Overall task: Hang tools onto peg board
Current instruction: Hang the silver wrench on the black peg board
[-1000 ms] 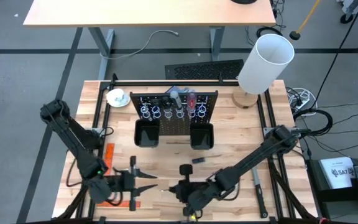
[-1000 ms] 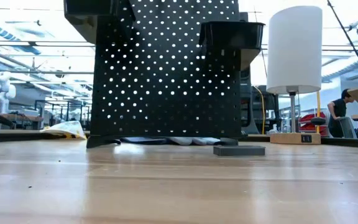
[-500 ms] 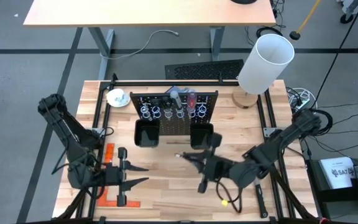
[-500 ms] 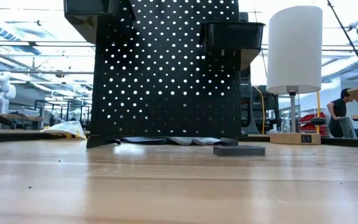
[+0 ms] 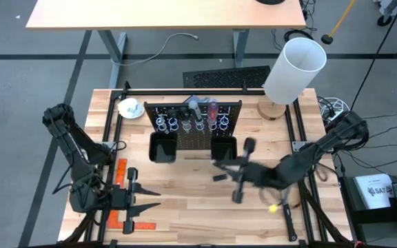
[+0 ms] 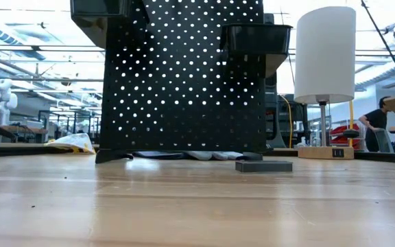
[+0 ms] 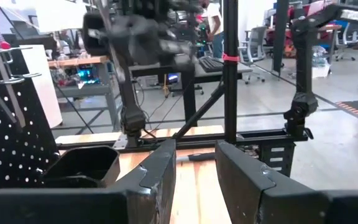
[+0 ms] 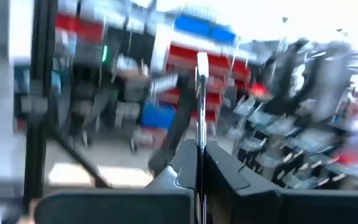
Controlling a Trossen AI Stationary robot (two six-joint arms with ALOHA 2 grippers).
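The peg board [image 5: 195, 122] stands upright at the table's far middle, with wire ring holders [image 5: 185, 125] and two black bins [image 5: 163, 148]. A red-handled screwdriver [image 5: 212, 110] and a grey tool [image 5: 194, 107] stick down through the rings. My right gripper [image 5: 218, 165] hovers above the table in front of the right bin, pointing about level toward the table's left, shut on a thin silvery tool [image 8: 201, 93]. My left gripper [image 5: 150, 201] hangs open near the table's near left corner, with nothing between its fingers [image 7: 160, 180]. My right gripper pinches the thin silvery tool between its two fingers, with the shaft [image 8: 201, 146] running out forward past the fingertips, along the fingers. The tool is lifted clear of the table. Its rear end is hidden inside the gripper.
A small black block [image 5: 219, 178] lies on the table below the right gripper. An orange square [image 5: 120, 172] lies under the left arm. A white lamp [image 5: 293, 67] stands at the far right, a white dish [image 5: 129, 108] at the far left. A dark bar [image 5: 286, 207] lies near the right edge.
My right gripper has risen from the table's near edge and swung toward the far right, up to the right bin. It has tipped from pointing downward to about level and stayed shut on the tool. My left gripper has drawn back a little toward the table's left edge, still open.
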